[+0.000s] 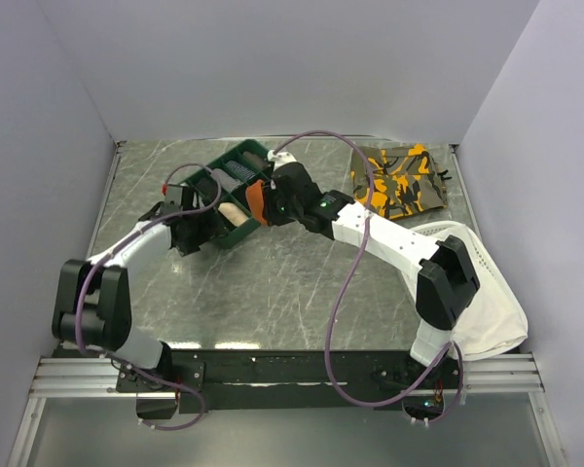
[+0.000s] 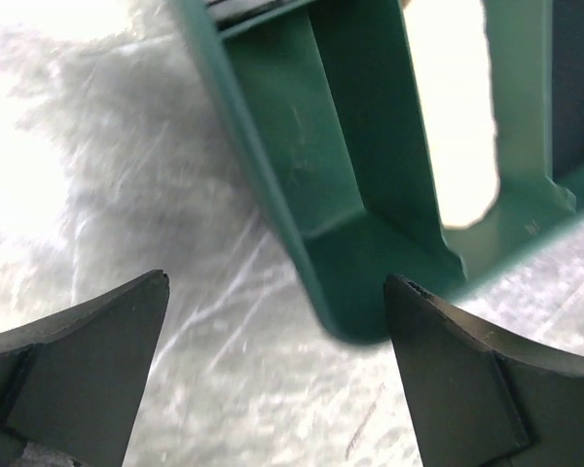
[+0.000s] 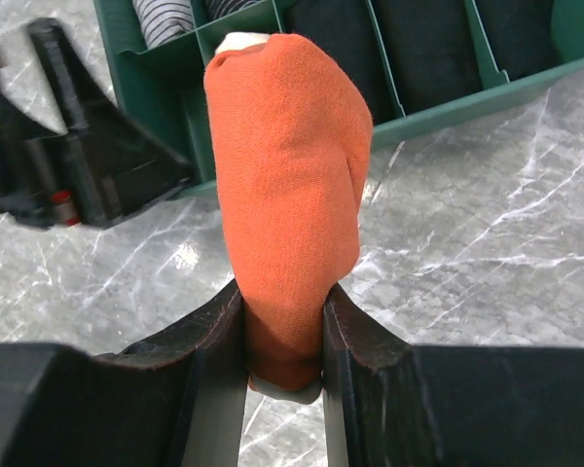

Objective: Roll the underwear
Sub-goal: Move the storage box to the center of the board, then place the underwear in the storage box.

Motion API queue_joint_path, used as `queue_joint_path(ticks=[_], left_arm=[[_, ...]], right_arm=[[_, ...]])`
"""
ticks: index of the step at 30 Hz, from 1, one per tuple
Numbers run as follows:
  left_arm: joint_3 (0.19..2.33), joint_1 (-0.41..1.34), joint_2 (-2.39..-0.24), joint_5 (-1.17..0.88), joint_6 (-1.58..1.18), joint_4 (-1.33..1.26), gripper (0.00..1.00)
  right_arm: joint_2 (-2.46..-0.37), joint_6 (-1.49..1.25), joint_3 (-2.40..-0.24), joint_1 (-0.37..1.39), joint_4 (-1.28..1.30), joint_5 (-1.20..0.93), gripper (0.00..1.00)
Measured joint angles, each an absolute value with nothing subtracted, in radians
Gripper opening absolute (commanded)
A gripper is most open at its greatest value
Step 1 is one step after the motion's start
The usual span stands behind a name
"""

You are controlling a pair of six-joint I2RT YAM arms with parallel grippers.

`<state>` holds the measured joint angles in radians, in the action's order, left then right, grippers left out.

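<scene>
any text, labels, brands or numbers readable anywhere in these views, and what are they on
No text can be read in any view.
The underwear: plain orange fabric, no label or tag showing.
The green tray: bare plastic, no legible marking.
The camouflage garment: pattern only; any print on it is too small to tell.

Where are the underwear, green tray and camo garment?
underwear (image 3: 287, 195): right wrist view, middle of orange roll.
green tray (image 2: 292, 165): left wrist view, side wall.
camo garment (image 1: 401, 181): top view, fabric centre.
</scene>
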<state>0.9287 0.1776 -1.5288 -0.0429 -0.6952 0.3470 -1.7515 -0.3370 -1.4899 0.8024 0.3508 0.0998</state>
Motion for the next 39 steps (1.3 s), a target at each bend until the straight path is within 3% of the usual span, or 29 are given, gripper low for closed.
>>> queue_joint_path(ticks=[7, 19, 27, 39], left_arm=[[0.937, 0.145, -1.375, -0.029, -0.698, 0.426, 0.96], [0.953, -0.140, -1.197, -0.133, -0.704, 0.436, 0.96], [0.918, -0.165, -1.179, -0.205, -0.701, 0.437, 0.96], [0.902, -0.235, -1.184, -0.271, -0.691, 0.431, 0.96]], right_arm=[[-1.771, -0.258, -1.523, 0.811, 0.363, 0.079, 0.00], [-1.985, 0.021, -1.768, 0.923, 0.419, 0.052, 0.00], [-2.179, 0.125, -1.966, 0.962, 0.503, 0.132, 0.00], [-2.288, 0.174, -2.090, 0.965, 0.576, 0.191, 0.00]])
